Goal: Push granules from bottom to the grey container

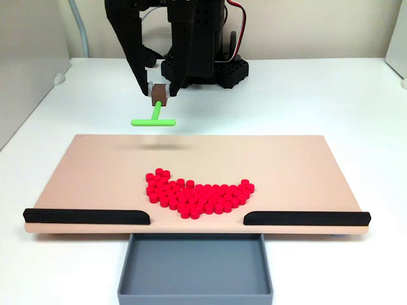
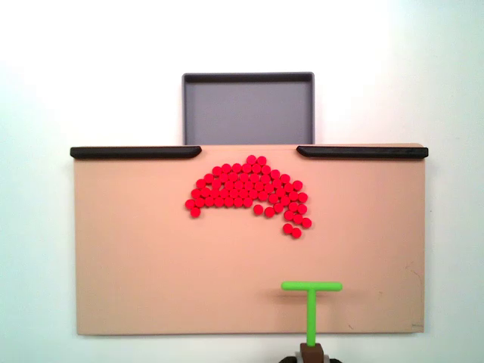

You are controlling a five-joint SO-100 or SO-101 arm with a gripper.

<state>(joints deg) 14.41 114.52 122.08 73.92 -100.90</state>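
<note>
The white counter (image 1: 356, 95) is carrying a tan board (image 2: 136, 257). The grey container (image 2: 248, 106) is sitting empty against the board's edge, at the gap between two black strips (image 2: 134, 152). The end effector (image 1: 159, 94) is pinching the stem of a green T-shaped tool (image 2: 311, 296), hanging over the board's opposite edge. The granules (image 2: 249, 190) are lying bunched near the gap, so all the pushing looks still left.

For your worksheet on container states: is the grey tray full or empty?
Empty. The grey tray shows only bare floor in both fixed views; the red granules all lie on the tan board.
</note>
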